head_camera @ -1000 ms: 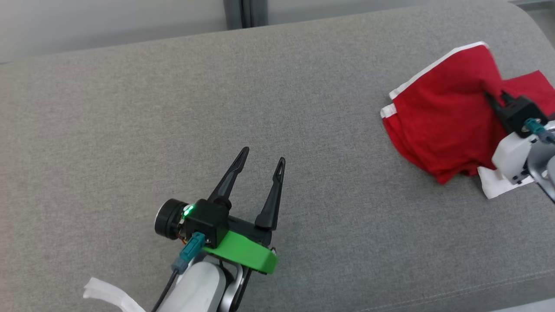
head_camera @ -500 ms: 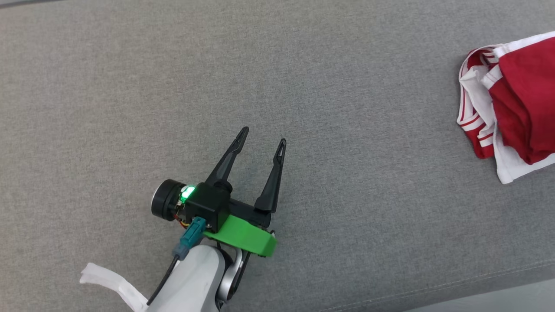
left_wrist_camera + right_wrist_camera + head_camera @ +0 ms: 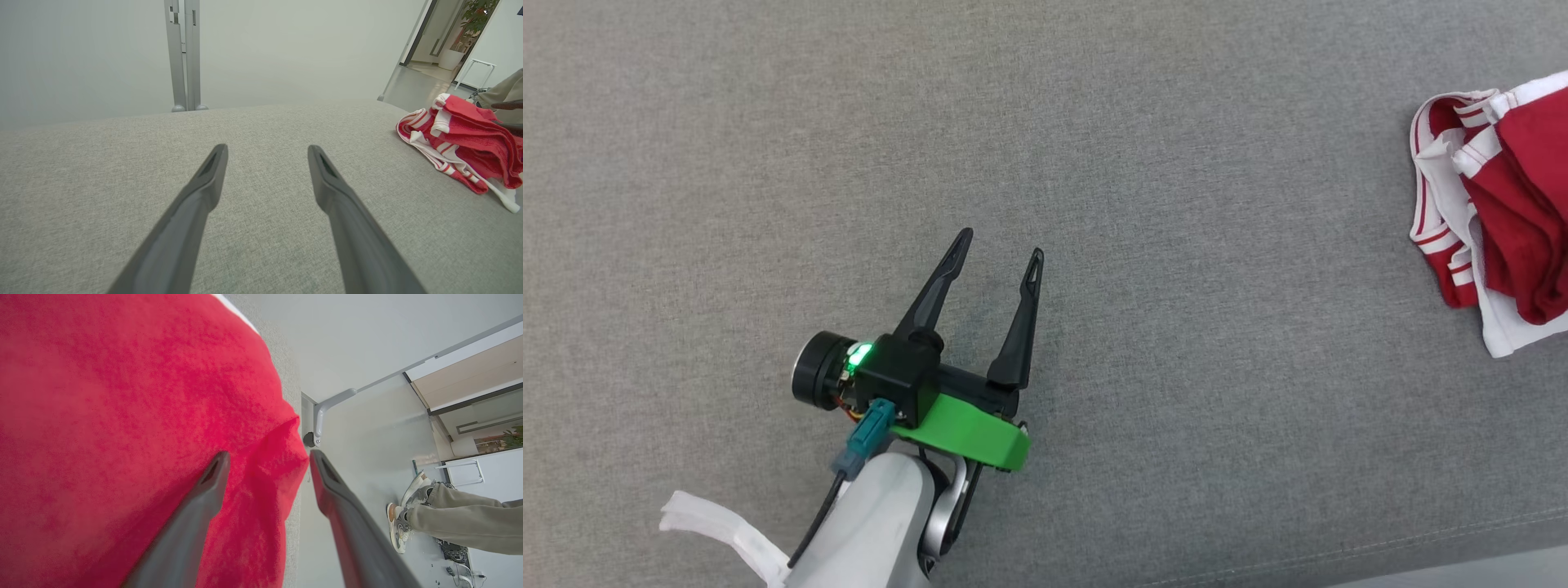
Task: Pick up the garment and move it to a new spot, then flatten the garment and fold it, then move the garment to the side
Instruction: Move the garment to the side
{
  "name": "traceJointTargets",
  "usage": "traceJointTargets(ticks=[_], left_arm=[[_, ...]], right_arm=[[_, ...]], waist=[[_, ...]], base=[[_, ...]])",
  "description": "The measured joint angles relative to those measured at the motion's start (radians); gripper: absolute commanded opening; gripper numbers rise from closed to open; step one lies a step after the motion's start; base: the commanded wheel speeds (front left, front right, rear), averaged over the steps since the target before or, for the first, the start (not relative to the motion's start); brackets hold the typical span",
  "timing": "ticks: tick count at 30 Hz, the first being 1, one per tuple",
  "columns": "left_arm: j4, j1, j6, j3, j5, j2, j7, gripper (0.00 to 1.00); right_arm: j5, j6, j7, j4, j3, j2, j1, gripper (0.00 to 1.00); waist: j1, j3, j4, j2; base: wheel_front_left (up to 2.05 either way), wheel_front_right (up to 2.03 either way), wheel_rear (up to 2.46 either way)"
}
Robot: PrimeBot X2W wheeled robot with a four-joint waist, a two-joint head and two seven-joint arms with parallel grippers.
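Note:
The garment (image 3: 1515,220) is red with white striped trim and lies bunched at the right edge of the grey cushioned surface (image 3: 1094,122). My left gripper (image 3: 1001,243) hovers open over bare fabric at the lower middle, far to the left of the garment. In the left wrist view its fingers (image 3: 266,148) stand apart with nothing between them, and the garment (image 3: 466,139) sits at the right. My right gripper (image 3: 270,454) has its jaws apart just over the red garment (image 3: 102,416), with a raised fold of cloth between the fingers.
A white strip (image 3: 711,531) hangs from my left forearm. The surface's front edge runs along the bottom right of the head view. A person's legs and shoes (image 3: 449,522) stand on the floor beyond the garment. A grey metal post (image 3: 186,53) rises behind the surface.
The head camera has tilted down. The garment, already bunched up with the right gripper shut on it a second ago, now lies with its striped trim showing. The left gripper stays open.

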Motion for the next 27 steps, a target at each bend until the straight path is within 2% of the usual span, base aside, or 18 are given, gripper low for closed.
traceJointTargets(ticks=[6, 11, 16, 22, 27], left_arm=[[0.000, 0.026, 0.000, 0.021, -0.012, 0.000, 0.000, 1.00], [-0.007, 0.071, -0.001, 0.048, -0.035, 0.000, 0.000, 1.00], [-0.019, 0.125, -0.001, 0.082, -0.046, 0.000, 0.000, 1.00], [-0.038, 0.194, 0.005, 0.136, -0.054, 0.000, 0.000, 1.00], [-0.042, 0.247, 0.008, 0.166, -0.054, 0.000, 0.000, 1.00]], right_arm=[[-0.015, 0.000, -0.010, 0.009, -0.022, 0.030, -0.001, 1.00], [0.054, 0.000, -0.015, -0.049, -0.056, 0.112, 0.011, 1.00], [0.185, 0.000, -0.018, -0.255, -0.095, 0.209, 0.087, 1.00], [0.330, 0.000, -0.019, -0.559, -0.174, 0.335, 0.296, 1.00], [0.347, -0.001, -0.019, -0.749, -0.217, 0.443, 0.479, 1.00]], waist=[[0.0000, -0.055, -0.004, 0.0000], [0.0000, -0.121, -0.010, 0.0000], [0.0000, -0.194, -0.016, 0.0000], [0.0000, -0.285, -0.015, 0.0000], [0.0000, -0.345, -0.006, 0.0000]], base=[[0.00, 0.00, 0.00], [0.00, 0.00, 0.00], [0.00, 0.00, 0.00], [0.00, 0.00, 0.00], [0.00, 0.00, 0.00]])
